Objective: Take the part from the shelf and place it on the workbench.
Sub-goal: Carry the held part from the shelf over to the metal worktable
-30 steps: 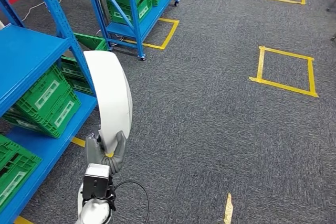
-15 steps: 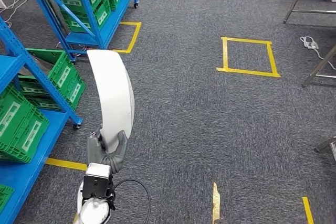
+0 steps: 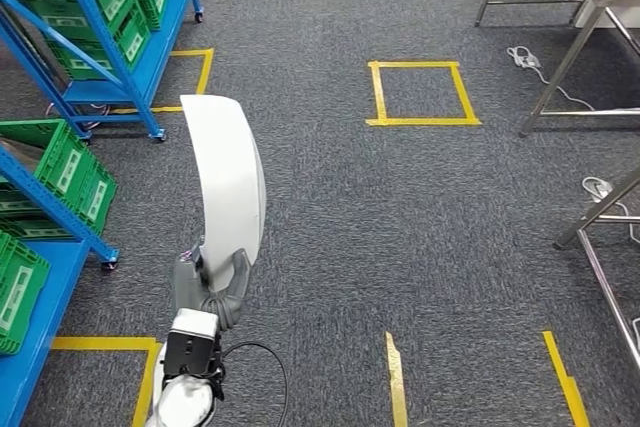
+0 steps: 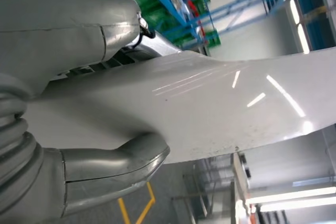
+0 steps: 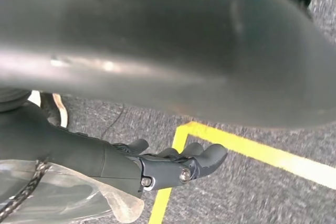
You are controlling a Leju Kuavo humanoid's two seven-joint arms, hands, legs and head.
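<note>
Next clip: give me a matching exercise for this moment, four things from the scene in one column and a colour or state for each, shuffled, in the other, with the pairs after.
Things:
1. curved part
2. shelf frame
3. crates
4. floor tape square

Colour or state:
A. yellow, stuck to the grey carpet
B. green, resting on the shelf boards
C. white, held upright by the left hand
D. blue, standing on the floor at the left of the head view

Pairs: 1-C, 2-D, 3-B, 4-A
</note>
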